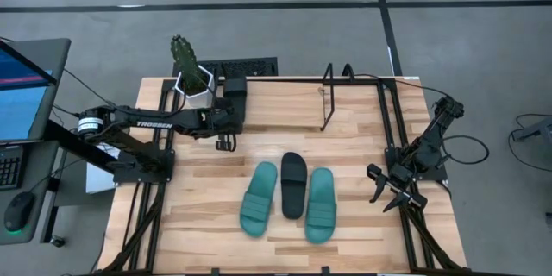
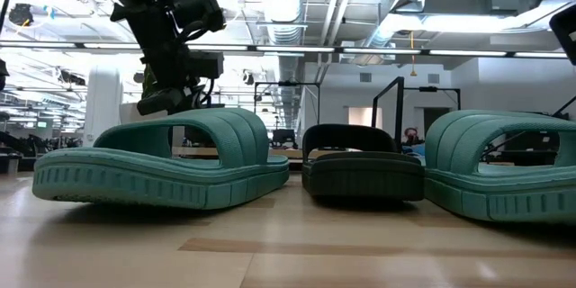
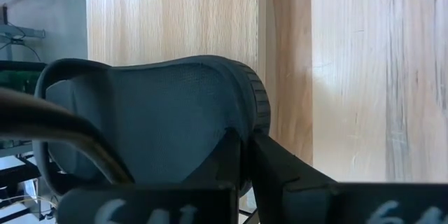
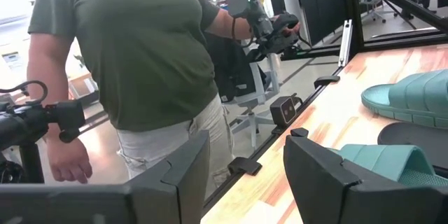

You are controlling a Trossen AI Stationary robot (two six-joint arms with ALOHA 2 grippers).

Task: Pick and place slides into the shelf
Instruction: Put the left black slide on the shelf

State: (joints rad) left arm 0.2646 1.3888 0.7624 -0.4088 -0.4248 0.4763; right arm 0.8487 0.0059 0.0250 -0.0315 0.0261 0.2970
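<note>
My left gripper (image 1: 228,125) is at the far left of the table, next to the shelf's left end, raised above the table in the low view (image 2: 166,99), and shut beside a black slide (image 3: 154,112). The shelf (image 1: 328,99) is thin black rods on a light wood base near the far edge; one of its rods (image 3: 70,129) crosses in front of that slide. Two teal slides (image 1: 259,198) (image 1: 320,204) and another black slide (image 1: 293,184) lie sole-down side by side mid-table. My right gripper (image 1: 388,190) (image 4: 245,161) waits open at the right edge. My left gripper is shut at the edge of the black slide's sole (image 3: 234,122), next to the ribbed rim. The slide rests on the shelf's wood. Which end of the slide this is, I cannot tell.
A potted cactus (image 1: 191,73) in a white pot stands just left of the shelf, close to my left arm. Black arm-mount frames (image 1: 392,112) run along both table sides. A person (image 4: 133,63) stands at the table's near side, holding a controller. Bare wood lies along the near edge.
</note>
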